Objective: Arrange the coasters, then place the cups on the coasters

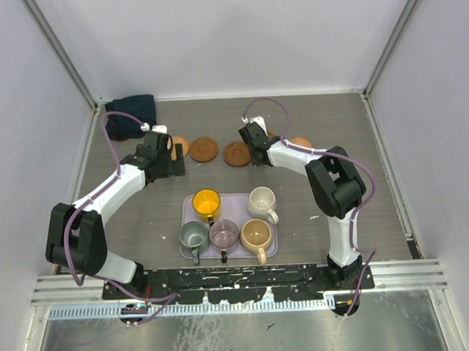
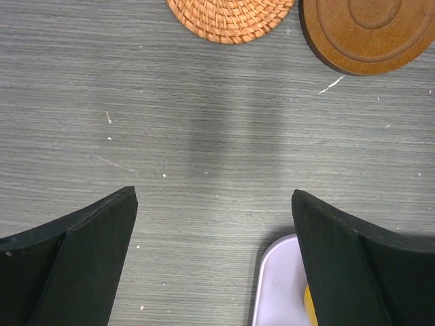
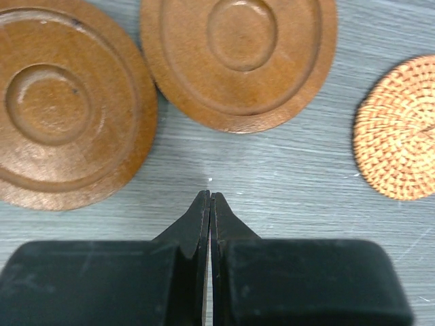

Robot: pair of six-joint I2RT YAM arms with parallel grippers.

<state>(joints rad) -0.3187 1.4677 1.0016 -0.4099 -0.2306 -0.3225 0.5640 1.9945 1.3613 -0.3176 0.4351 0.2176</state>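
Dark cloth bunched in the far left corner of the grey wood-grain table. Next to the right, left gripper: jaws spread wide, released, nothing between them but bare tabletop. Just past its fingers, left woven coaster, orange-tan, partly covered by the gripper in the overhead view; close beside that but apart from it, left brown coaster, flat on the table with a raised rim. Nearer the arm bases, lilac tray carrying all five cups, none on a coaster: in its left part grey-green cup at the near edge and yellow-orange cup behind it; purplish-grey cup in the near middle; tan-beige cup near right, touching or almost touching the purplish one; cream-white cup behind that. All upright, mouths up. Back in the coaster row, middle brown coaster, then right gripper, fingers clenched flat against each other, gripping nothing, tips low over bare table just short of the narrow gap between the middle brown coaster and right brown coaster. Latter largely hidden behind the right arm from above; almost touching its neighbour in the wrist view. Farthest right, right woven coaster, set apart from the brown pair, flat on the table.
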